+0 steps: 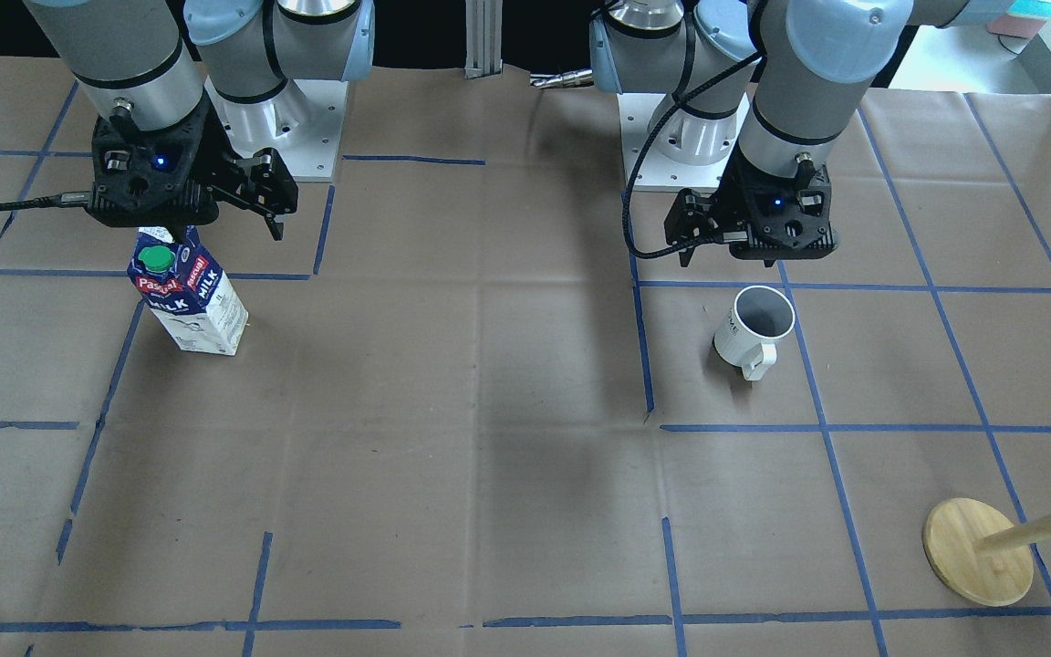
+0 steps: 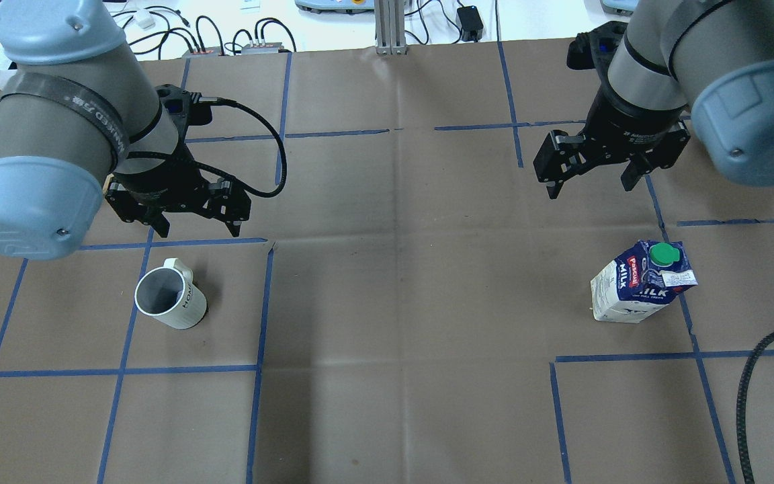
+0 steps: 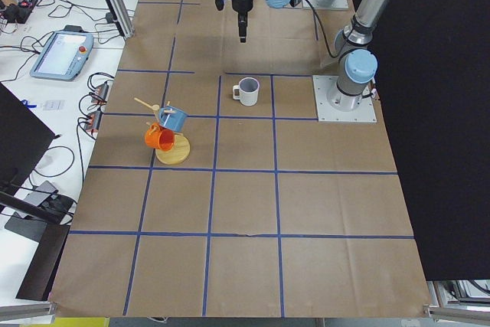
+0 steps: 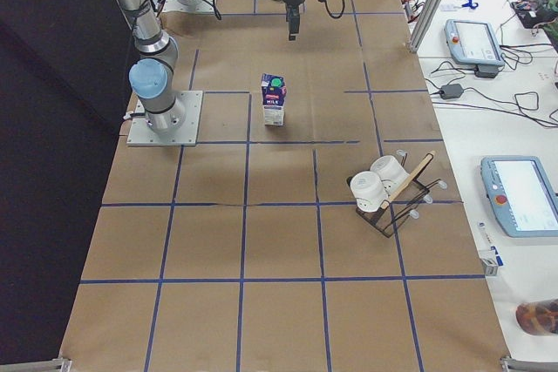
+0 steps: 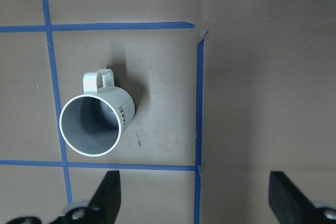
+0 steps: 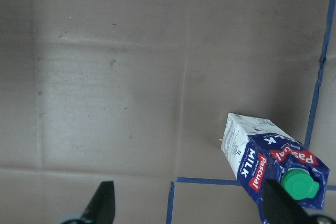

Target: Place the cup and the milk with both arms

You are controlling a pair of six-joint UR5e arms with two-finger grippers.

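Observation:
The white cup (image 1: 754, 328) stands upright on the brown paper, also in the overhead view (image 2: 170, 299) and the left wrist view (image 5: 97, 121). My left gripper (image 2: 197, 227) hovers open and empty above the table, beside the cup; its fingertips (image 5: 107, 198) show at the wrist view's bottom edge. The milk (image 1: 188, 297) carton stands upright, green cap on top, also in the overhead view (image 2: 639, 286) and the right wrist view (image 6: 268, 156). My right gripper (image 2: 590, 188) hovers open and empty beyond the milk.
A wooden mug tree (image 1: 977, 552) with a blue and an orange cup stands at the left end (image 3: 170, 132). A rack with white cups (image 4: 384, 185) stands at the right end. Blue tape lines grid the paper.

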